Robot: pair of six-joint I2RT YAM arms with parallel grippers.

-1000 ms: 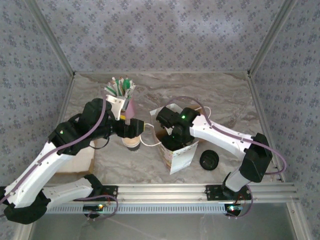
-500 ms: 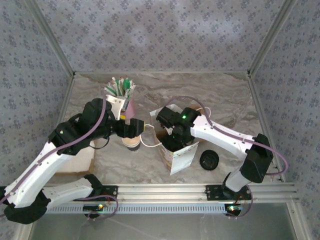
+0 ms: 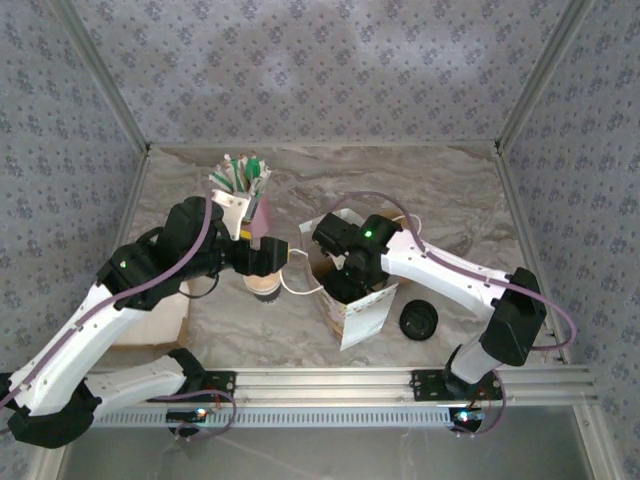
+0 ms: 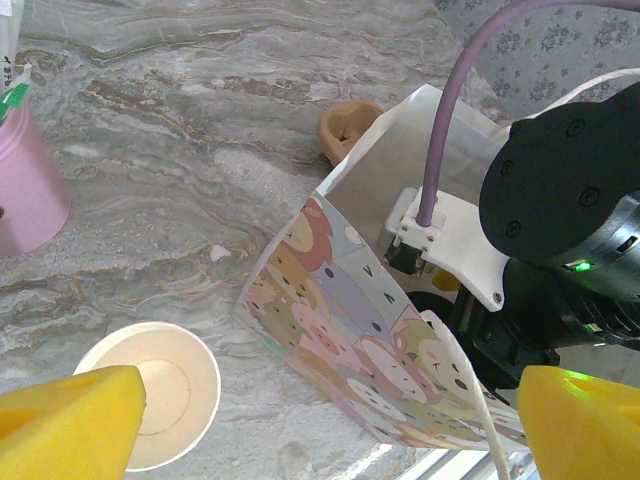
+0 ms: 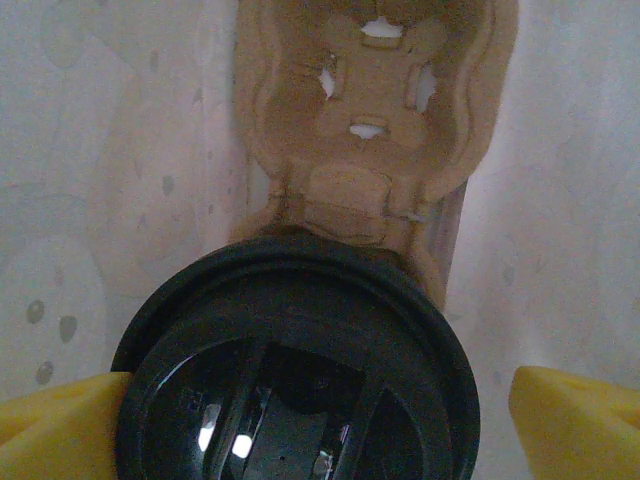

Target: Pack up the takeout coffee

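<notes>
An open paper cup (image 4: pixel 160 392) of takeout coffee, cream-white inside and without a lid, stands on the marble (image 3: pixel 263 287). My left gripper (image 4: pixel 327 428) hovers open well above it, one yellow pad (image 4: pixel 70 422) over the cup's rim. Its other pad is by the cartoon-printed paper bag (image 4: pixel 370 340). My right gripper (image 5: pixel 318 432) reaches down inside that bag (image 3: pixel 358 312) and stands open around a black-lidded cup (image 5: pixel 295 370). This cup sits in a brown cardboard carrier (image 5: pixel 372 120). A loose black lid (image 3: pixel 418 321) lies on the table right of the bag.
A pink cup (image 3: pixel 252 212) of straws and sticks stands behind my left gripper (image 3: pixel 268 262). One of the bag's white cord handles (image 3: pixel 296 284) hangs toward the open cup. A cardboard-coloured block (image 3: pixel 155 322) lies under the left arm. Patterned walls enclose the table.
</notes>
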